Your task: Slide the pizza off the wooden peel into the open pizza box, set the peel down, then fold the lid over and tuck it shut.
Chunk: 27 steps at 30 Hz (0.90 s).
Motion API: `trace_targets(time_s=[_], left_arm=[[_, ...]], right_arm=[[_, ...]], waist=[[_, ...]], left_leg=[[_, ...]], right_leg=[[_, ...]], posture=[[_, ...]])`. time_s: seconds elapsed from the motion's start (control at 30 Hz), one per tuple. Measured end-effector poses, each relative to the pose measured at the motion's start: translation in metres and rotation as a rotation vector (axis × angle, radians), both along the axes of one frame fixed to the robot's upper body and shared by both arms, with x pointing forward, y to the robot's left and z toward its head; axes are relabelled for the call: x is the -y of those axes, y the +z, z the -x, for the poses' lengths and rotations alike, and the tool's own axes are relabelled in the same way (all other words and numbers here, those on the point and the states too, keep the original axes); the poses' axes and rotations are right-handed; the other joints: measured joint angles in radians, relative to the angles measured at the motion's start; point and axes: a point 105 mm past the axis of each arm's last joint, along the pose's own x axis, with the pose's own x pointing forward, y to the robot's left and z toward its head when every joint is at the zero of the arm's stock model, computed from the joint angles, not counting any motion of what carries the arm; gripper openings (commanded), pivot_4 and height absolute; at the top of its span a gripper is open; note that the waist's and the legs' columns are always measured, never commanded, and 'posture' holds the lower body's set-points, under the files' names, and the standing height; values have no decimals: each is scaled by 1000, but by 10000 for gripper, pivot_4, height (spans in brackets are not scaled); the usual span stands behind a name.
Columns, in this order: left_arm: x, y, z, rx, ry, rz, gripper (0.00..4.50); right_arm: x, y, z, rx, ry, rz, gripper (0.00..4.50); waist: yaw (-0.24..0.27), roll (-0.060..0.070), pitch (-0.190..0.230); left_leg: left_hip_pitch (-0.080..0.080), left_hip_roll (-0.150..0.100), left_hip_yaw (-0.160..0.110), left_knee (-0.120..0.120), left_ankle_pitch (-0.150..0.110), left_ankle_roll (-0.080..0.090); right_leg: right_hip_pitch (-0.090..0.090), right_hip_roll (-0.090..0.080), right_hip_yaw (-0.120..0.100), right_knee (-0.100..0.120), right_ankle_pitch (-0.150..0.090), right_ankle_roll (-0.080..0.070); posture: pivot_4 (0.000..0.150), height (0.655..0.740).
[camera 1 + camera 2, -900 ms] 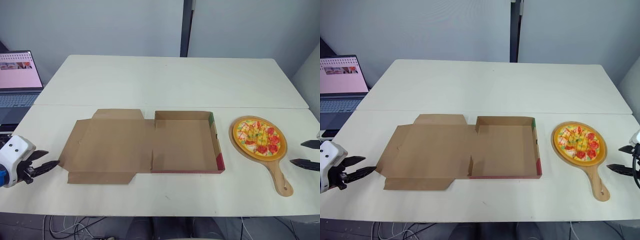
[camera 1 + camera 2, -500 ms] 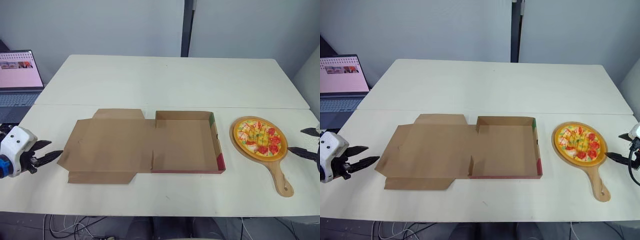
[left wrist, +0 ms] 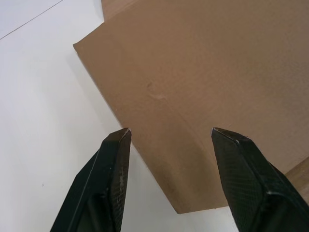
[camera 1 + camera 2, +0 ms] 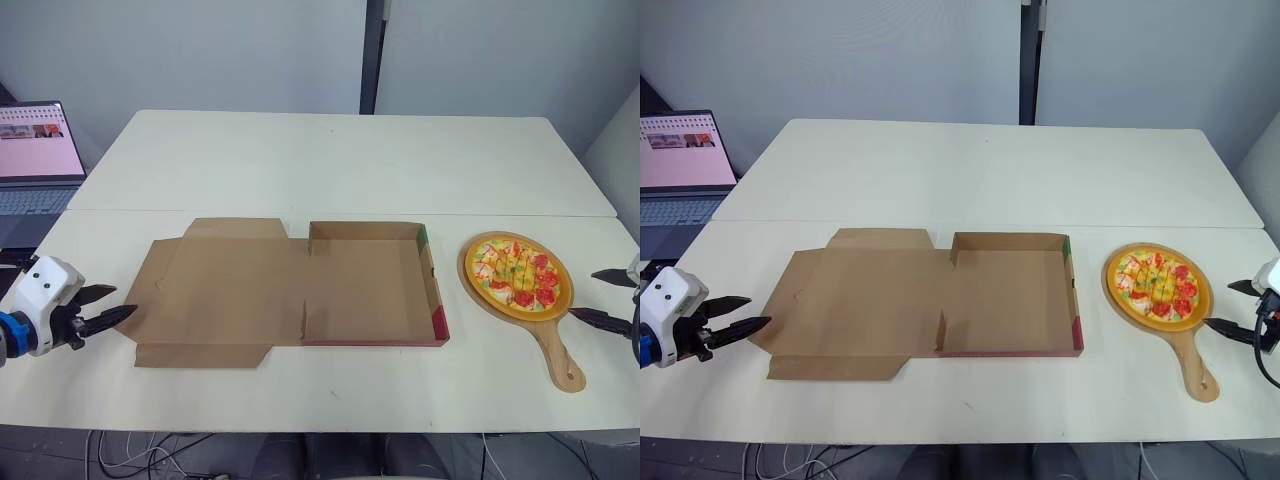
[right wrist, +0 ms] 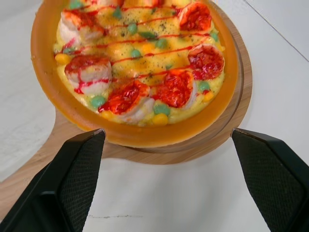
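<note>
My left pincer (image 4: 122,301): released, fingers moderately apart, holding nothing. It hangs just off the left edge of the lid (image 4: 225,285), and I judge it is not touching the card.
My right pincer (image 4: 584,292): spread wide and empty, pointing at the right side of the peel (image 4: 555,342). Its nearer tip sits close to where the handle joins the round blade. I cannot tell whether it touches.
Peel: stiff wood, probably light, lying flat on the bench (image 4: 330,160) with its handle towards me.
Where to grip: on the handle, well down its length. The blade carries the load, so a hold at the tip would let it droop.
Pizza (image 4: 518,275): on the peel's round blade, right of the box. Its rim looks glossy, so I expect it to slide readily once tilted. Keep it level until it is over the tray.
Pizza box (image 4: 365,285): open and empty mid-bench. Thin card, likely to skid if pushed.
Lid: laid flat to the left, flaps out, floppy.
Laptop (image 4: 35,150): far left, well apart.
</note>
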Motion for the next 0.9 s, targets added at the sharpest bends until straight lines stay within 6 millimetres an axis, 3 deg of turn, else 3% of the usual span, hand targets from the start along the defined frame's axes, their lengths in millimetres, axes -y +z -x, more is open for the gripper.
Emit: trace_targets(time_s=[0.1, 0.3, 0.47, 0.63, 0.8, 0.9], left_arm=[[3, -5, 6, -40, -16, 35, 44800], [36, 8, 4, -16, -155, 48, 44800], [92, 22, -4, 27, -355, 82, 44800], [155, 42, -10, 75, -608, 86, 44800], [199, 59, -9, 116, -783, 93, 44800], [215, 62, -7, 109, -854, 122, 44800]], right_arm=[[1, 4, 1, 4, -22, -30, 45000], [-5, 15, 7, 28, -41, -59, 45000], [-16, 23, 18, 51, -62, -111, 45000], [-32, 8, 39, -26, -98, -150, 45000], [-29, -14, 52, -114, -221, -115, 45000], [-33, -29, 51, -153, -274, -134, 45000]], waist=[[0, 0, 0], [3, 0, 0], [7, -1, 0], [7, -2, 0], [0, -2, 0], [-4, -2, 0]], left_leg=[[0, 0, 0, 0, 0, 0], [-1, 1, -1, 0, 0, 0], [-2, 0, -1, 1, 0, 0], [-3, -2, -2, 1, 0, 0], [-2, -2, -2, 1, 0, 0], [-2, -2, -2, 1, 0, 0]], right_leg=[[0, 0, 0, 0, 0, 0], [1, -1, 0, 0, 0, 1], [2, 0, 0, -1, -1, 2], [2, 1, 1, -2, -1, 2], [2, 3, 2, -2, -1, 2], [2, 4, 2, -1, -1, 2]], posture=[[1500, 7368], [1500, 7368], [1500, 7368], [1500, 7368], [1500, 7368], [1500, 7368]])
